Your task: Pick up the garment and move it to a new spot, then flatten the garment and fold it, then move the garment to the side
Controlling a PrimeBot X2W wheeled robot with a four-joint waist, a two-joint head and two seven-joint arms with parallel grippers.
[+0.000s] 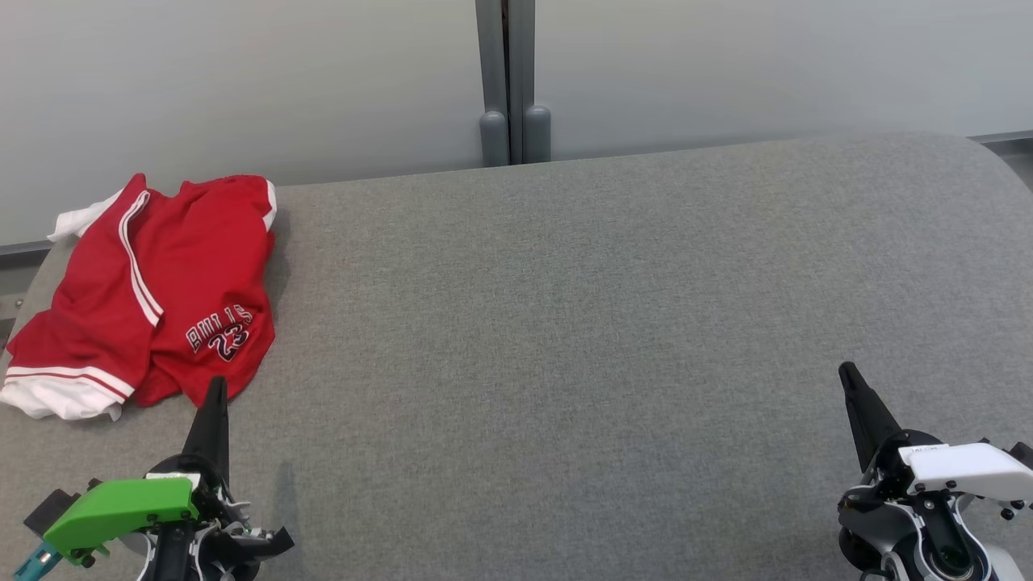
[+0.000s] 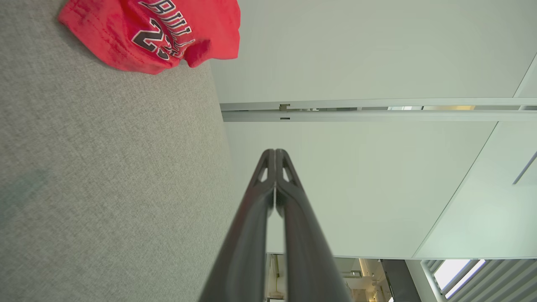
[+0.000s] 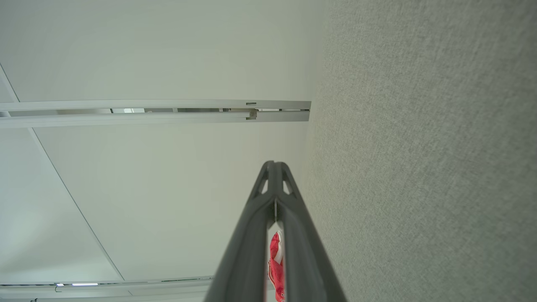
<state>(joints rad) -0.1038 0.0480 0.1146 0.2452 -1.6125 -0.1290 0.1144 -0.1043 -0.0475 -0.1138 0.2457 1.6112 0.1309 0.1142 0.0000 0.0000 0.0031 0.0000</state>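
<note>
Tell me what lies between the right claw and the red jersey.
Nothing: in the head view, the stretch from the right claw to the red jersey is bare grey fabric surface.

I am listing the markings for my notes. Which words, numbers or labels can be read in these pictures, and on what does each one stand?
"BULLS": on the red garment, in dark letters edged in white.
"23": on the same garment, next to that word.
Small dark print on the white cover of the right arm: too small to read.
</note>
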